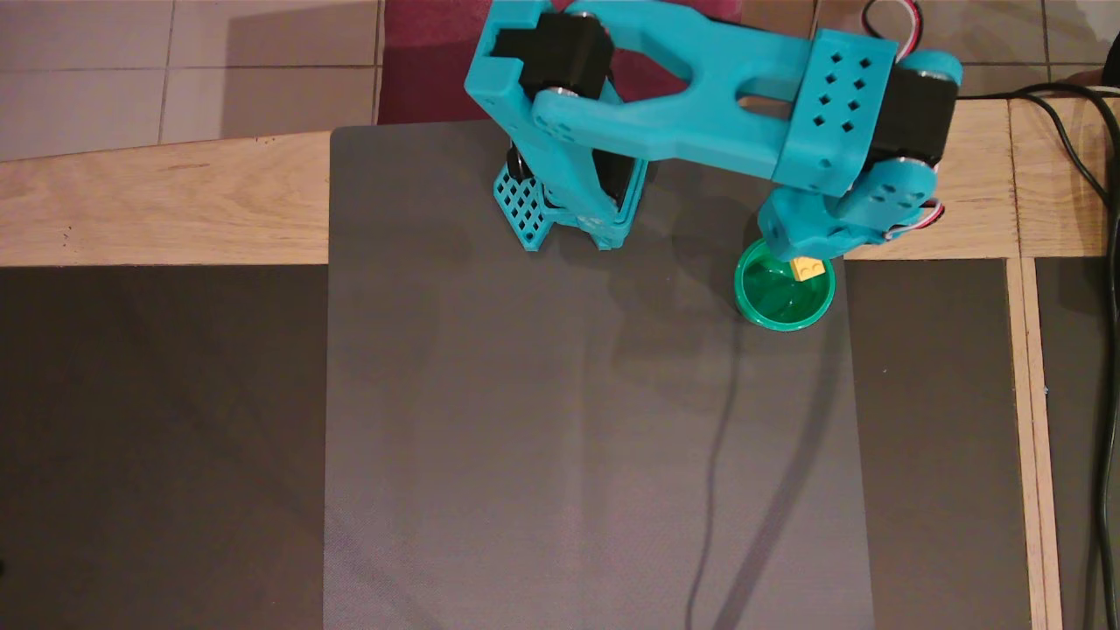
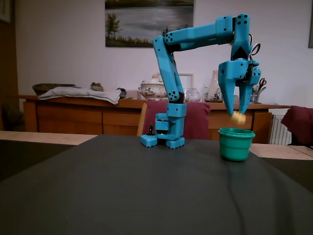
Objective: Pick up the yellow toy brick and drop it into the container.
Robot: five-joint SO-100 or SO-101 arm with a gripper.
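The yellow toy brick (image 2: 238, 117) is in the air just below my fingertips and just above the rim of the green cup (image 2: 236, 144), slightly blurred. In the overhead view the brick (image 1: 807, 268) shows over the far right part of the cup's (image 1: 770, 302) inside. My turquoise gripper (image 2: 236, 106) points straight down over the cup with its jaws apart, and nothing is clamped between them. In the overhead view the gripper (image 1: 801, 254) is mostly hidden under its own wrist.
The cup stands on a grey mat (image 1: 569, 420) near its far right edge. The arm's base (image 1: 569, 210) stands at the far middle of the mat. Black cables (image 1: 1098, 175) run along the right side. The wooden table edge (image 1: 157, 201) lies at the back.
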